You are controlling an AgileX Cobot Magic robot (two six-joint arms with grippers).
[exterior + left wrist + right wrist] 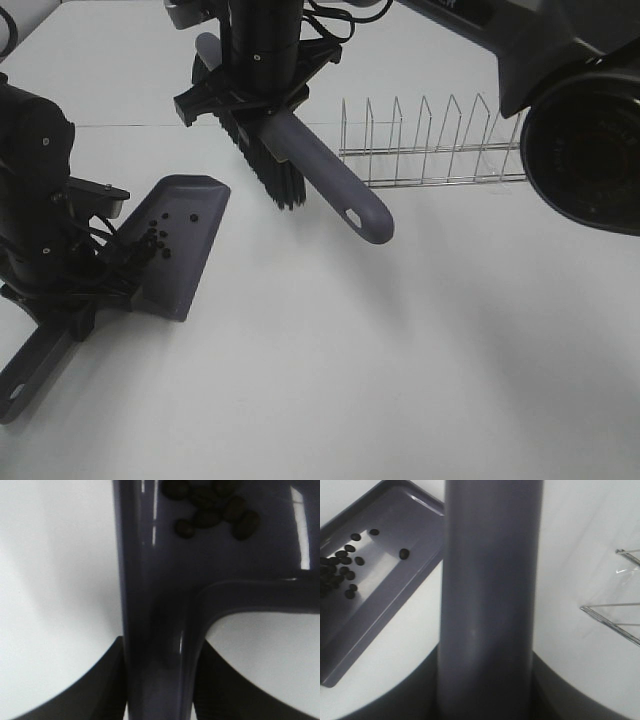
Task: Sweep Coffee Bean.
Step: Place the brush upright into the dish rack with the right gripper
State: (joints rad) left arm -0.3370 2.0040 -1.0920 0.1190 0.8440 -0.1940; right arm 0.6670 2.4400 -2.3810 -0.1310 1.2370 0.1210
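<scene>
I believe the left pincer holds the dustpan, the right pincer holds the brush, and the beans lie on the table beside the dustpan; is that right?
Not quite: the beans lie inside the dustpan, not on the table, as the right wrist view shows. The left pincer does hold the dustpan and the right pincer the brush.

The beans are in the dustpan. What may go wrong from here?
1. The coffee beans lie loose in the dustpan, which the left gripper holds only by its handle; a forward tilt might spill them over the open lip.
2. The brush in the right gripper hangs close to the wire rack; a swing might knock it.
</scene>
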